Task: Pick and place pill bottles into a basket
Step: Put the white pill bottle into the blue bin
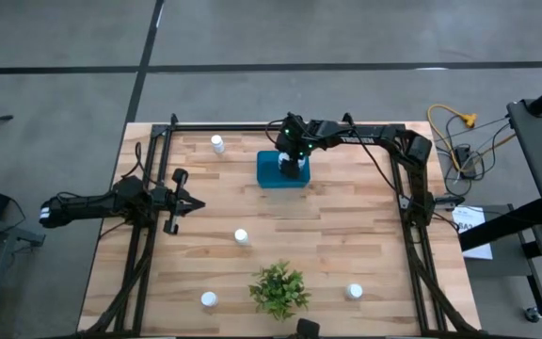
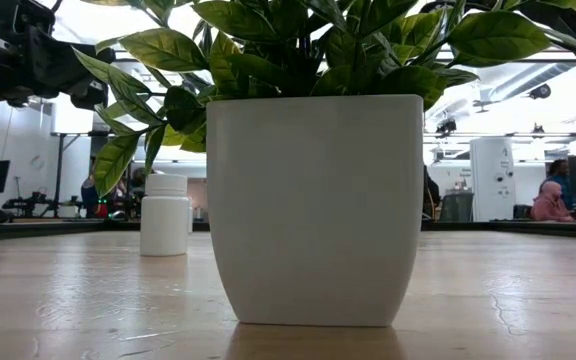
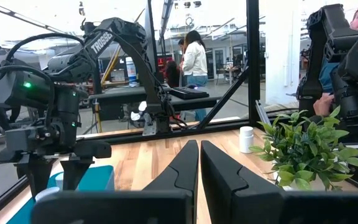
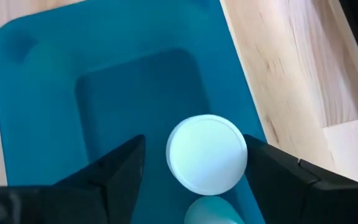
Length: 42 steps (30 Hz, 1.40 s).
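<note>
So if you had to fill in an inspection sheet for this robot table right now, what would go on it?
Surface: wooden table, nothing spilled.
Job's things: teal basket at the far middle; a pill bottle inside it, and part of another beside it. Four bottles stand loose on the table.
Clutter: potted plant at the near edge.
Grippers: right gripper over the basket, fingers spread around the bottle, a gap on one side. Left gripper at the left side, fingers nearly together, holding nothing.
Cables: yellow-plugged leads on the floor to the right.
Surroundings: people in the room beyond.
</note>
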Each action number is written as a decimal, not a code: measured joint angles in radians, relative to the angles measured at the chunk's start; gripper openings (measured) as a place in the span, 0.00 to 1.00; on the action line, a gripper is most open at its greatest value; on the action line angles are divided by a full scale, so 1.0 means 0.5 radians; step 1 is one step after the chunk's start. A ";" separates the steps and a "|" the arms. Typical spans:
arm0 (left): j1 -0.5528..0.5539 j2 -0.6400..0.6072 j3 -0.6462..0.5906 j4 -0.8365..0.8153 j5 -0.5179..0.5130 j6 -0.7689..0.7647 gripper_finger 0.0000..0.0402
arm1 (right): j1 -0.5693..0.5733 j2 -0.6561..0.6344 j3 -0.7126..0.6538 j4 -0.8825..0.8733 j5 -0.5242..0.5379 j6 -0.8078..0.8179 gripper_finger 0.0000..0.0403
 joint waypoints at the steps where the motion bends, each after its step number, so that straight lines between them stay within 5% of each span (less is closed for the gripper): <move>1: 0.000 0.000 0.000 0.000 0.000 0.000 0.00 | 0.000 0.000 -0.001 0.005 0.000 0.000 0.61; 24: 0.000 0.000 0.000 0.000 0.000 0.000 0.00 | -0.011 -0.171 -0.001 -0.053 0.058 -0.017 0.56; 42: 0.000 0.000 0.000 0.000 0.000 0.000 0.00 | 0.215 -0.710 -0.001 -0.924 0.057 0.295 0.56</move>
